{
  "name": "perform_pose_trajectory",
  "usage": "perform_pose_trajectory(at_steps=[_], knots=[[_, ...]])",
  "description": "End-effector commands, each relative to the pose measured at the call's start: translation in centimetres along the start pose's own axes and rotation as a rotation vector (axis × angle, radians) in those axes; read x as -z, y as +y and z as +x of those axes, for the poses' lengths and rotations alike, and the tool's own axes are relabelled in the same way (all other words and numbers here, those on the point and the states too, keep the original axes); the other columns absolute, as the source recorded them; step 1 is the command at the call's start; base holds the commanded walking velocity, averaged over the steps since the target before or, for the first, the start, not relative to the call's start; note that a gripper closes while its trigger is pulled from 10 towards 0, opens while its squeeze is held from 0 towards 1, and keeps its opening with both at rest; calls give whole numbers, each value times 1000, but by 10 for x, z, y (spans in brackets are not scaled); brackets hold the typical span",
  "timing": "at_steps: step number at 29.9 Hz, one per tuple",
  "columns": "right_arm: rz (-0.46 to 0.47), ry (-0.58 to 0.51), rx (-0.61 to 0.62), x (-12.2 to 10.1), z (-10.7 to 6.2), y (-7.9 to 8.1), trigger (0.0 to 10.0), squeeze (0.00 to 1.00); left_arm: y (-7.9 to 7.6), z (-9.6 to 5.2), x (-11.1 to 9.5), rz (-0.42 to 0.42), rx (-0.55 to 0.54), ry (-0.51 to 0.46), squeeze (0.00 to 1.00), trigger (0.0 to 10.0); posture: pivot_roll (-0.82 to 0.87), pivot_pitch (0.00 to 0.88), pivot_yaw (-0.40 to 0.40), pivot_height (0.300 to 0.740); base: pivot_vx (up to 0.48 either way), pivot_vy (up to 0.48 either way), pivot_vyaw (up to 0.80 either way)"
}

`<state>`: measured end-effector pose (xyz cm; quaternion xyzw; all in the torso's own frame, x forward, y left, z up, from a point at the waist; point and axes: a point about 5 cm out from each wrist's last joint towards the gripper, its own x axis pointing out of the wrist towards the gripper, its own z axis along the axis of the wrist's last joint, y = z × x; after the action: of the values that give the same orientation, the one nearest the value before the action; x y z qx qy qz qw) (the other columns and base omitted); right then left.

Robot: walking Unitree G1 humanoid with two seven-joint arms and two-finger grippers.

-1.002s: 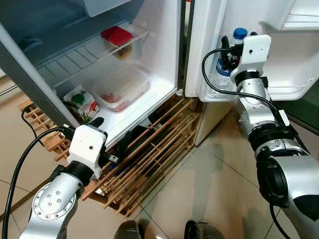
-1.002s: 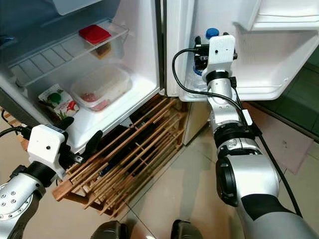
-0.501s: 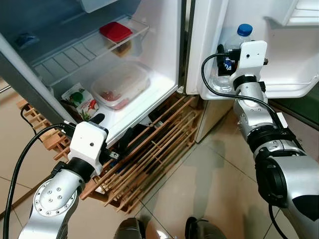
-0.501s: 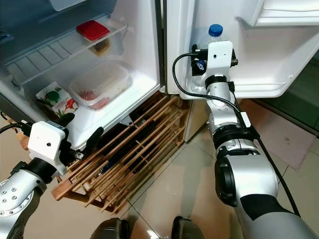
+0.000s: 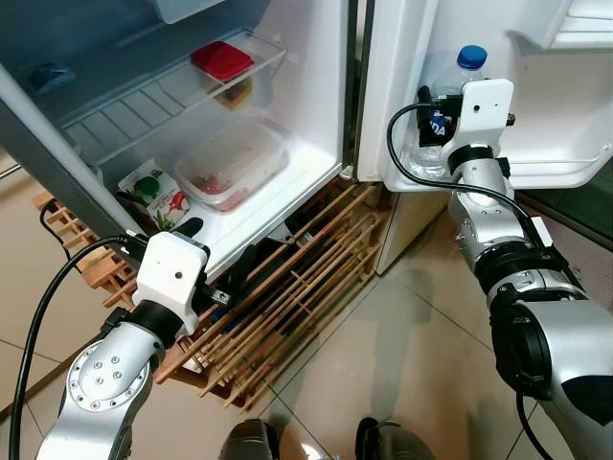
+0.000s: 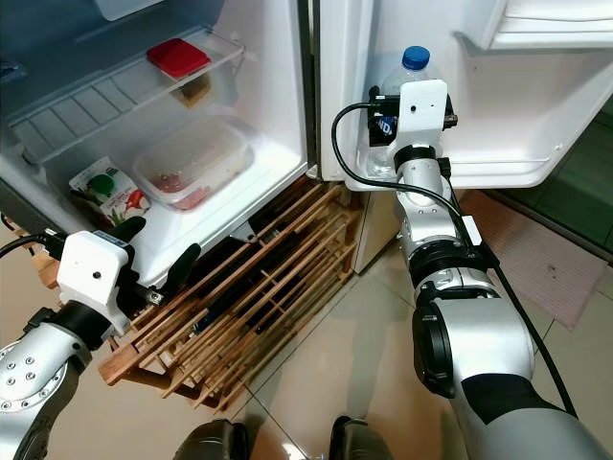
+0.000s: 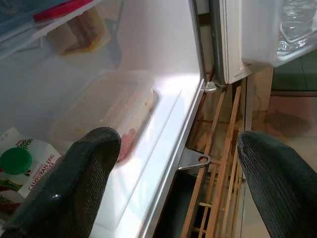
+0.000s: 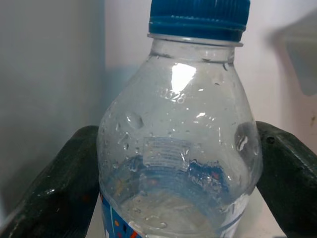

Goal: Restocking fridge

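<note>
A clear water bottle (image 8: 181, 148) with a blue cap (image 5: 470, 56) stands upright at the hinge end of the white door shelf (image 5: 565, 174). My right gripper (image 8: 176, 134) reaches into that shelf, one black finger (image 8: 64, 178) pressed against each side of the bottle. Low in front of the fridge's bottom ledge, my left gripper (image 7: 176, 139) is open with nothing between its fingers (image 5: 187, 231). It hangs over the wooden rack.
Inside the fridge, a clear lidded food container (image 5: 235, 163) and green-and-red packets (image 5: 153, 196) lie on the floor, and a red-lidded box (image 5: 223, 65) sits on the wire shelf. A slatted wooden rack (image 5: 306, 278) lies on the tiles under the fridge. The door stands open to the right.
Over the last second my right wrist dropped lower against the bottle, uncovering its cap. It has held still for the last half second. The left arm barely moved.
</note>
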<state>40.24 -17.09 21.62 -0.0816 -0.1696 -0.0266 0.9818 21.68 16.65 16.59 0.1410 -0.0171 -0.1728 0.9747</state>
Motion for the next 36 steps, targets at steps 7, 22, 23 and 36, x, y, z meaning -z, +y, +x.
perform_pose_trajectory(at_steps=[7,22,23,36], knots=[[-63,-100,28,-15,2,2,10000,0,-2,6,2,9,11,-5,0,10000,218,136,49,740,0,0,0],[-201,-385,61,-47,-13,6,10000,0,-5,16,4,6,8,-29,0,10000,187,90,24,740,0,0,0],[-197,-396,66,-48,-17,8,10000,0,-5,18,5,4,6,-28,0,10000,179,81,16,740,0,0,0],[-215,-211,90,-17,-120,-9,10000,0,-16,37,24,-80,11,5,0,10000,50,3,-35,740,0,0,0]])
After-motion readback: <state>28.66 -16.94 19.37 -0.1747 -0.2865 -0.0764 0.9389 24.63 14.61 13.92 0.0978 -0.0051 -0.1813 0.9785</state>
